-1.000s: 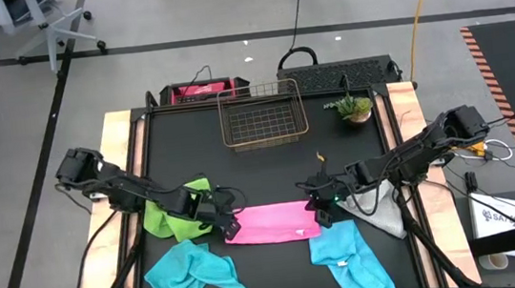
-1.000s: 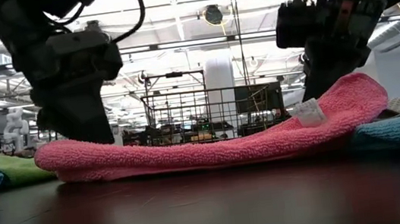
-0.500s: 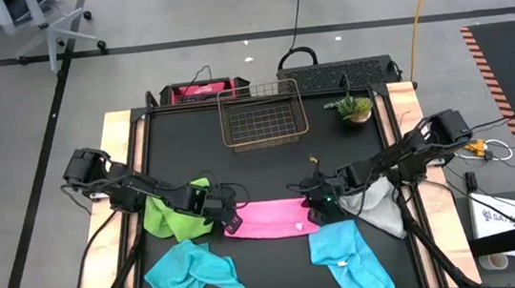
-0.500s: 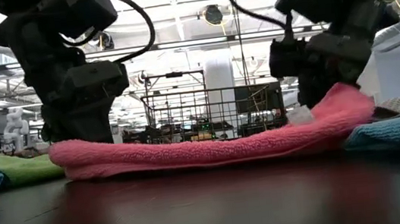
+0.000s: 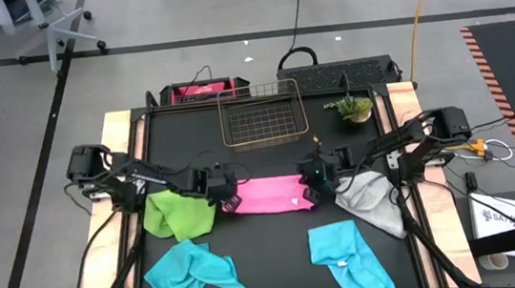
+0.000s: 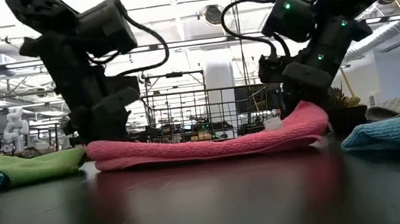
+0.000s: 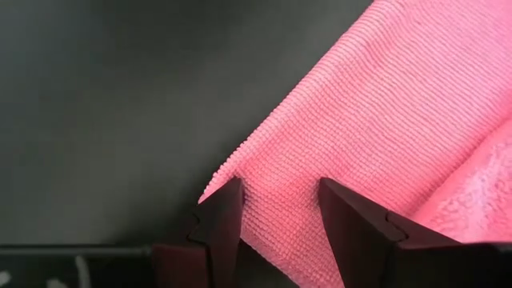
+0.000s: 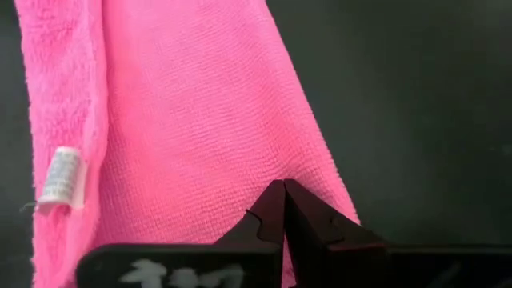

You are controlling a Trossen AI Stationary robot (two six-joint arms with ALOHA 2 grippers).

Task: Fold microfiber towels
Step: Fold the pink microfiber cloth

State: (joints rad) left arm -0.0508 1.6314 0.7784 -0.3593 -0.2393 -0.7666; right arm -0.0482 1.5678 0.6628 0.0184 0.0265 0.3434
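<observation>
the left gripper (image 7: 276,212) has its jaws parted a little way with a corner of the pink towel (image 5: 265,194) between them, the cloth filling the gap, so it looks like a light pinch on that left end. the right gripper (image 8: 283,210) has its fingers pressed tight together at the pink towel's opposite corner, with the edge of the cloth running in under the tips, so it appears to be nipping a thin layer there. in the low view the pink towel lies as a long flattened band on the black table (image 5: 268,248), doubled over on itself, with one arm standing at each end. the lime green towel (image 5: 181,214) lies just beside its left end, the light grey towel (image 5: 375,201) just beside its right end, and the two turquoise towels (image 5: 192,272) sit nearer the table's front edge, all unfolded. the copper wire basket (image 5: 262,115) stands at the back. to do this fold well, both corners should likely travel together at an even height so the edges line up, and the grips should let go only once the layers lie flat.
</observation>
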